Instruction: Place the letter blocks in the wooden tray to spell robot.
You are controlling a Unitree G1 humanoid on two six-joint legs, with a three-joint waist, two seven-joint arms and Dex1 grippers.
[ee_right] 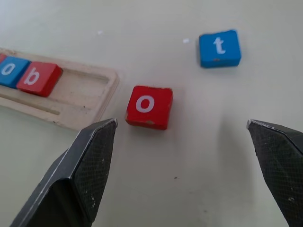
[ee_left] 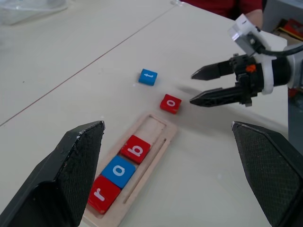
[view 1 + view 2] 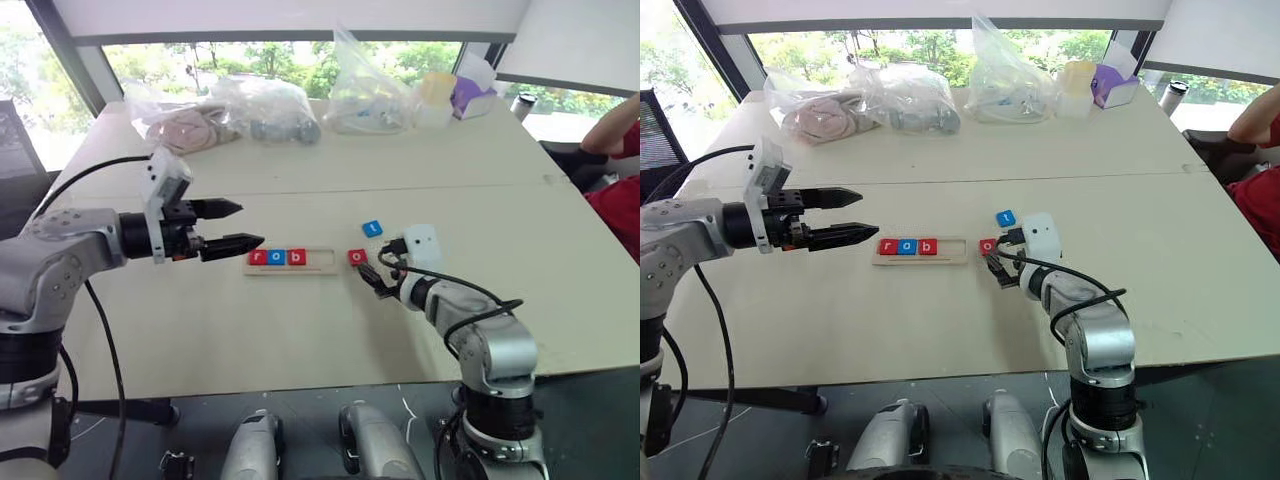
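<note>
1. The left gripper (image 3: 238, 225), two black pointed fingers on a grey arm, hangs above the pale table (image 3: 200, 320) to the left of the tray, its fingers apart and holding nothing.
2. The long narrow pale-wood tray (image 3: 325, 259) lies flat near the middle of the table. Its left three places hold the red "r" tile (image 2: 103, 194), the blue "o" tile (image 2: 119, 171) and the red "b" tile (image 2: 136, 149), touching in a row. The two right-hand places are bare wood.
3. Just beyond the tray's right end, on the table, lies the red square "o" tile (image 1: 149, 107), close to the rim but not in the tray.
4. The small blue square "t" tile (image 1: 219, 48) lies farther off, apart from both the tray and the red tile.
5. The right gripper (image 2: 203, 86) is low over the table, pointing at the loose red "o" tile; its fingers stand wide and empty, and the tile sits ahead of them rather than between them.
6. Judged from this, the fourth letter is the step in hand. The next move calls for advancing until the fingers straddle the red "o", closing, lifting and setting it right beside the "b". The "t" follows.
</note>
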